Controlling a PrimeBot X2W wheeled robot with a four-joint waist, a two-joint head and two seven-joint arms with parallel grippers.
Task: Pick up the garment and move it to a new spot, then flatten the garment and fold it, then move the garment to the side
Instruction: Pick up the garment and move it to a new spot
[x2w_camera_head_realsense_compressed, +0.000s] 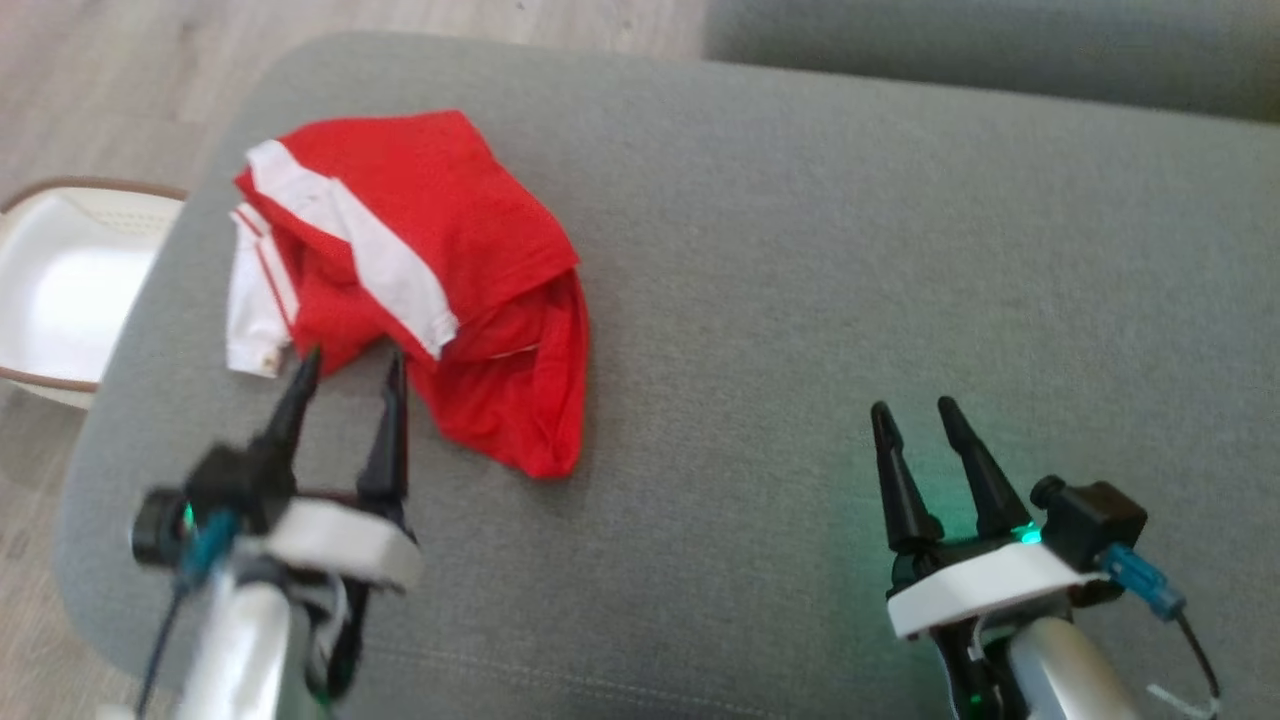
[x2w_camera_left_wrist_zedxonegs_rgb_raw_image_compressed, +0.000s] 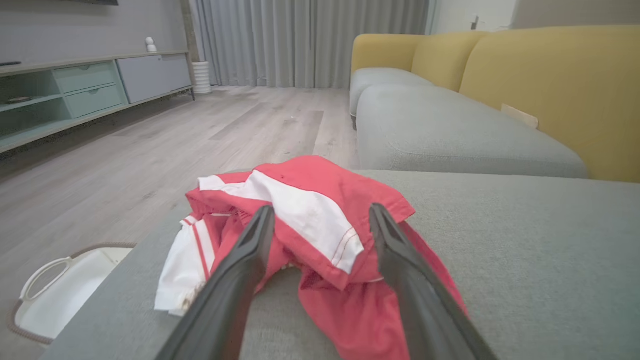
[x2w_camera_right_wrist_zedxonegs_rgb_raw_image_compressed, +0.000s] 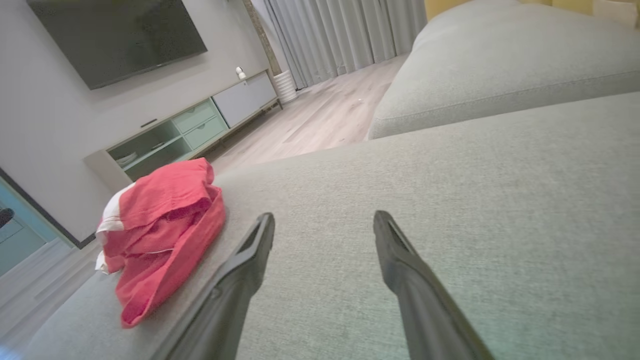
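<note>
Grey woven upholstery is seen across most of the scene: a broad seat cushion (x2w_camera_head_realsense_compressed: 800, 250) on which the work is laid out. Near its far left corner the garment (x2w_camera_head_realsense_compressed: 420, 260), a red jersey with white sleeves edged in red stripes, is heaped in a crumpled mound, with folds tucked under one another and no lettering shown. Beside the cushion's left edge, on the floor, part of a white basket (x2w_camera_head_realsense_compressed: 60, 290) is seen. The left gripper (x2w_camera_head_realsense_compressed: 353, 356) is held just at the near edge of the heap, its two dark fingers spread apart with nothing between them; whether cloth is touched by the tips cannot be told. The right gripper (x2w_camera_head_realsense_compressed: 912, 406) is kept well apart from the garment over bare cushion, likewise spread and empty. The task is judged barely begun: the garment is not yet lifted, and the moving, flattening, folding and setting aside are all left.
</note>
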